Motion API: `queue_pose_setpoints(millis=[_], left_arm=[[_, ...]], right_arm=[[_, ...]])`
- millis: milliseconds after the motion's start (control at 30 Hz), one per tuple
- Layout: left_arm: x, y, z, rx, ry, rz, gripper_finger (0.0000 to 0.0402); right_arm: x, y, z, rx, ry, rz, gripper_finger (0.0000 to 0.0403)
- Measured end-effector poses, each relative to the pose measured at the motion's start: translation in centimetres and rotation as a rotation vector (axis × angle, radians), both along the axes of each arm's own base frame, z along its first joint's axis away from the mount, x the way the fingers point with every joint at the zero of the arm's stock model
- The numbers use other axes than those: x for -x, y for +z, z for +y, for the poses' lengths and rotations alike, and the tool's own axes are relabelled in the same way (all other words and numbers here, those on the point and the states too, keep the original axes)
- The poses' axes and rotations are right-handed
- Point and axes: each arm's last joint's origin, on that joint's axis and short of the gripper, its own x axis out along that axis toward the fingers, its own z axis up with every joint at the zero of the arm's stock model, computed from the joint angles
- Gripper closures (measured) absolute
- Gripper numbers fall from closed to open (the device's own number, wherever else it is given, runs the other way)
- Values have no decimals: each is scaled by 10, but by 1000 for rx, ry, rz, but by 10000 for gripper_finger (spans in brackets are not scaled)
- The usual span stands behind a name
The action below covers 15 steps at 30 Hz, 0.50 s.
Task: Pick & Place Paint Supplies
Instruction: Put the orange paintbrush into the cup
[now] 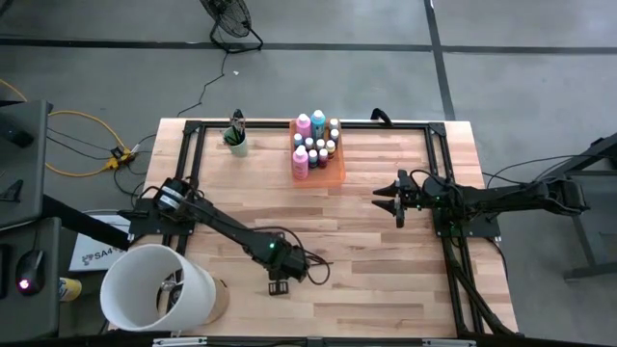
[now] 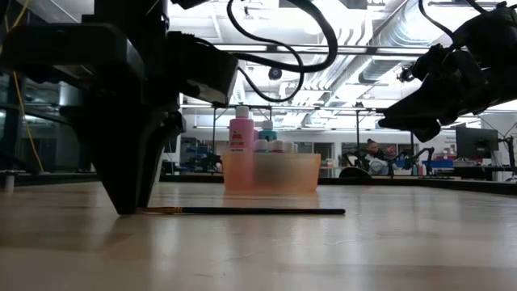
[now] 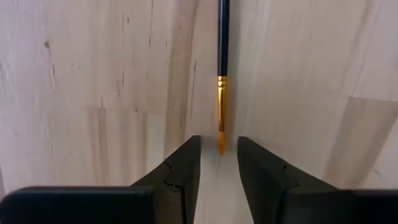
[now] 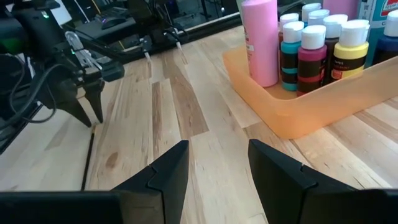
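Note:
A thin dark-handled brush (image 2: 242, 211) with a gold ferrule and orange bristles (image 3: 221, 134) lies flat on the wooden table near its front. My left gripper (image 3: 219, 144) points down over the bristle end. It is open, one finger on each side of the tip, and I see no touch; in the low view its fingertips (image 2: 129, 208) reach down to the table top. My right gripper (image 1: 390, 200) hangs open at the table's right, with nothing between its fingers (image 4: 214, 162). Pink, teal and small pale-capped bottles (image 4: 311, 46) stand in the orange tray (image 1: 318, 176).
A mint-green cup (image 1: 236, 143) holding brushes stands at the far left. A white bucket (image 1: 154, 289) sits at the table's near left corner. A black frame (image 1: 188, 145) borders the work area. Bare wood lies between the tray and the brush.

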Motion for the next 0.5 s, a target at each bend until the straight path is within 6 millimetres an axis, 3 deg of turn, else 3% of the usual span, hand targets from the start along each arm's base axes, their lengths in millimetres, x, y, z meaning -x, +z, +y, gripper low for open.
queue_pose_setpoints(millis=[267, 500], left_arm=[[0, 0, 0, -9, 21, -4, 299], [-2, -11, -1, -30, 26, 16, 329]], right_arm=[[0, 0, 0, -1, 0, 5, 243], [0, 0, 0, -1, 0, 5, 243]])
